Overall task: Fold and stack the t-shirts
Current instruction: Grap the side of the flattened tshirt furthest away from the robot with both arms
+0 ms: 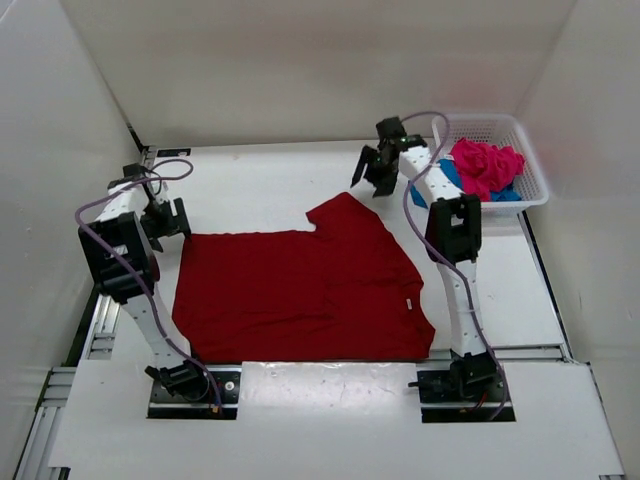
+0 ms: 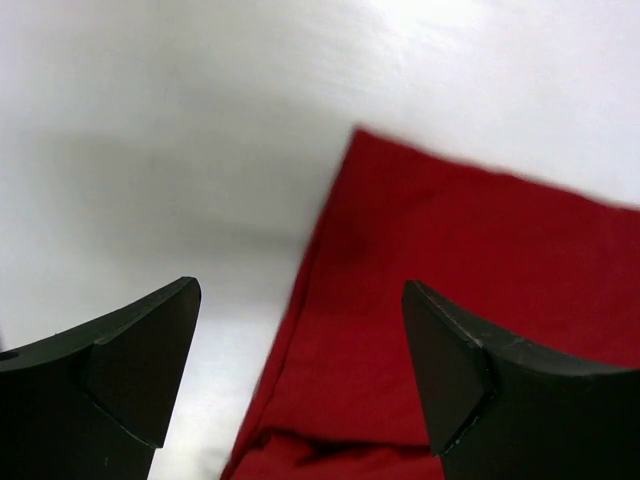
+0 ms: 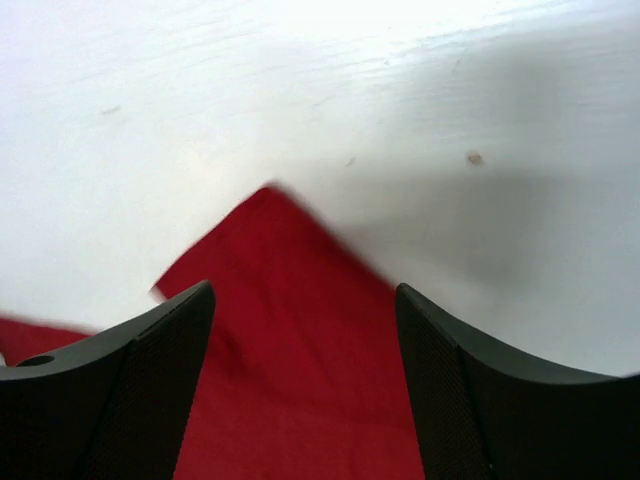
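Observation:
A dark red t-shirt (image 1: 300,290) lies spread flat in the middle of the table, one sleeve pointing to the far right. My left gripper (image 1: 168,222) hovers open over the shirt's far left corner (image 2: 420,290), with nothing between its fingers. My right gripper (image 1: 378,172) hangs open just beyond the sleeve tip (image 3: 290,330), also holding nothing. A pink-magenta t-shirt (image 1: 486,166) sits crumpled on a blue t-shirt (image 1: 447,176) in the basket.
A white mesh basket (image 1: 522,138) stands at the far right corner of the table. White walls close in the back and both sides. The right arm's upright links (image 1: 455,250) stand at the shirt's right edge.

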You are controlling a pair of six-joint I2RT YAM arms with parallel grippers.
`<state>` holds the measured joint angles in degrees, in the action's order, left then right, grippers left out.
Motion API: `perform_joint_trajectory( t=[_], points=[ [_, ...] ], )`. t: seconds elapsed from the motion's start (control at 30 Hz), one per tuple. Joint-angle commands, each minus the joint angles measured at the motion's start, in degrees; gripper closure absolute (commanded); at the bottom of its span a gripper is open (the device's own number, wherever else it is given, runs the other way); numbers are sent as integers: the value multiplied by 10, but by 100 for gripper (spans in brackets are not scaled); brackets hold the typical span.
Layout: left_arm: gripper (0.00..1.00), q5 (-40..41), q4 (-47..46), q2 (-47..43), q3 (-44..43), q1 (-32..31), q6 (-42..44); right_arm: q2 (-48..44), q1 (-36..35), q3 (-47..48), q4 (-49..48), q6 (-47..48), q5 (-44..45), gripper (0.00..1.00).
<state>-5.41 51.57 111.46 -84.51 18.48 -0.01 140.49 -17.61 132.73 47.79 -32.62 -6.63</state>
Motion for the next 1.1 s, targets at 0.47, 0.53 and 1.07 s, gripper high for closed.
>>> perform_joint_trajectory(
  t=[0.47, 0.53, 1.07],
  points=[
    [5, 44, -82, 53, -9, -77, 0, 86, -83, -2, -42, -122, 121, 23],
    [5, 50, -87, 59, -4, -77, 0, 78, -83, -19, -36, -122, 126, 39],
    [39, 23, -92, 94, 7, -82, 0, 2, -83, -102, -71, -77, 87, 100]
  ],
)
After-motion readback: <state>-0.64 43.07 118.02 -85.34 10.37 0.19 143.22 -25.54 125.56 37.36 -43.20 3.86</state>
